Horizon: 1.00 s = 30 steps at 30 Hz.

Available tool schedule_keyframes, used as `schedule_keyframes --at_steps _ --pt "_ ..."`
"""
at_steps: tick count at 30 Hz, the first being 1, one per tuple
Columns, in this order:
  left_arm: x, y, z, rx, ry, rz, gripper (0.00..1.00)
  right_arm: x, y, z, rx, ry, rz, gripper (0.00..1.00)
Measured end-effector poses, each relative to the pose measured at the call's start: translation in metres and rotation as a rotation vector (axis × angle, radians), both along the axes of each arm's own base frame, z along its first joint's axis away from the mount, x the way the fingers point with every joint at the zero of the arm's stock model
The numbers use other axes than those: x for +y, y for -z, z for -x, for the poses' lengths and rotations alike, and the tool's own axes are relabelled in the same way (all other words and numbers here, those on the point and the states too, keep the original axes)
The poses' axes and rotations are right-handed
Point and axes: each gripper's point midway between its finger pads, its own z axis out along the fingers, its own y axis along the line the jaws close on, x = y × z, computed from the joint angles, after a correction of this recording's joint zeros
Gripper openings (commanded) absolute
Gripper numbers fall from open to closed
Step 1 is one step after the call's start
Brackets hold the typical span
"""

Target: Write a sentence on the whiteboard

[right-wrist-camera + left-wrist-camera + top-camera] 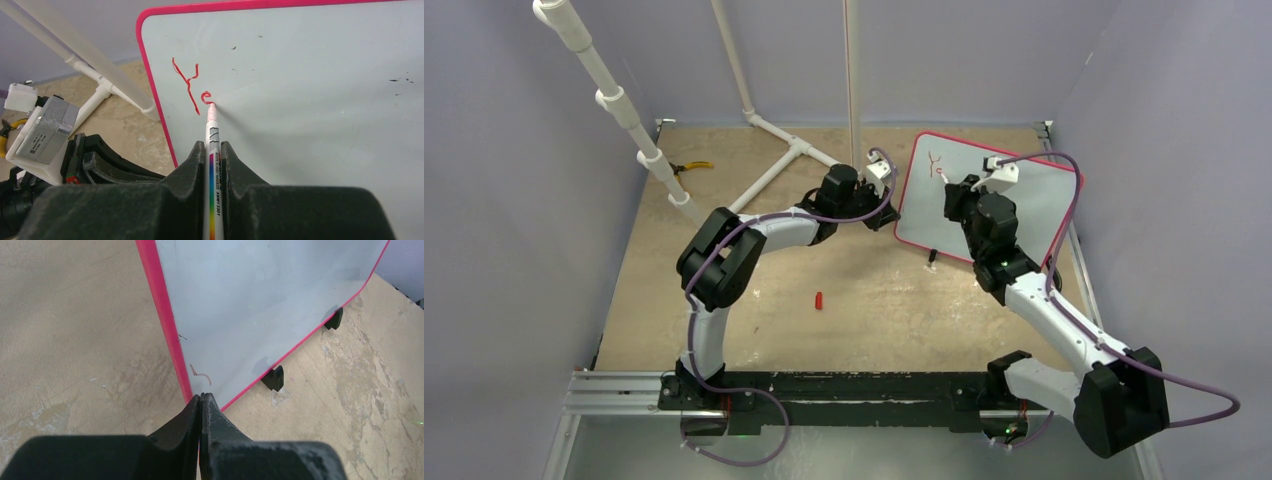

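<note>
Black fingers of the right gripper (pixel 213 150) fill the bottom of its wrist view, clamped on a white marker (pixel 214 137) with a rainbow stripe down its barrel. The pen's tip touches the whiteboard (pixel 310 100) near the upper left corner. Of the sentence (pixel 189 82), only a red "Y" and a small looped letter at the pen tip are there. The rest of the surface is bare apart from a few dark specks.

The board stands on small black feet (pixel 273 378) at the far right of the tan table (pixel 874 310). From above, the right forearm and wrist lie across its middle and hide much of its face. The left gripper (pixel 201 399) is closed tight, its tips meeting right at the board's lower left corner against the pink frame. Whether they pinch the frame or only press on it cannot be told, since the fingers cover that corner.

Beside the board's left edge, a white pipe frame (pixel 774 165) runs over the table's far half, with an upright post just beside the board's top corner. Yellow-handled pliers (pixel 692 166) lie at the far left. A small red cap (pixel 820 300) rests alone mid-table, well apart from both arms.
</note>
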Motion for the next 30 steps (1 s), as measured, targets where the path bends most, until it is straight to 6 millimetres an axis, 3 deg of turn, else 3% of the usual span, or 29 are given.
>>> schedule_keyframes --at_steps 14,22,25,30 --pt "0.000 -0.001 0.000 -0.001 0.000 0.001 0.00 -0.002 -0.003 0.000 -0.008 0.008 -0.001 0.00" --pt "0.000 -0.002 0.000 0.003 -0.001 0.005 0.38 -0.001 -0.012 0.002 -0.032 0.004 -0.009 0.00" --pt "-0.001 -0.003 0.001 0.011 -0.004 0.010 0.44 -0.003 -0.025 0.007 -0.062 0.001 -0.021 0.00" --pt "-0.001 -0.004 0.002 0.021 -0.005 0.017 0.45 -0.006 -0.044 0.016 -0.114 -0.001 -0.042 0.00"
